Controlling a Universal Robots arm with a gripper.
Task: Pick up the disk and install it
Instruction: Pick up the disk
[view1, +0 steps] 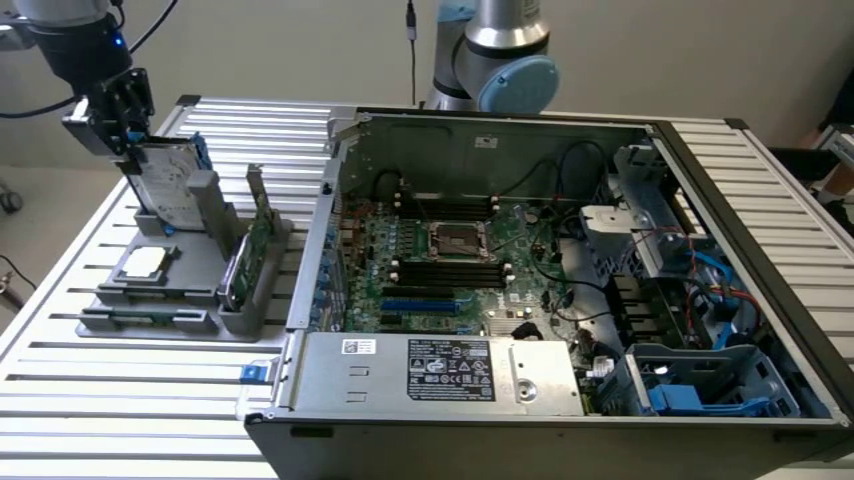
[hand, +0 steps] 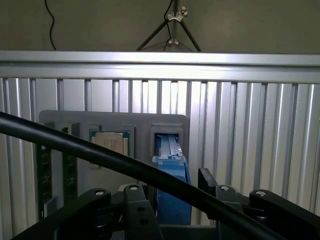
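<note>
We count one robot arm (view1: 501, 55) carrying one hand (view1: 127, 148) with two fingers (hand: 135, 205), and one black cable (hand: 100, 155) crossing in front of it. On the one slatted surface (view1: 134, 420) sits one grey holder (view1: 194, 245). It keeps one disk (view1: 163, 178), one square chip (view1: 144, 262) and three green cards: a taller card (view1: 254, 250) and two thin cards (view1: 134, 318). Beside it we count one open computer case (view1: 747, 200), with one circuit board (view1: 441, 270) and one labelled power box (view1: 441, 370).
</note>
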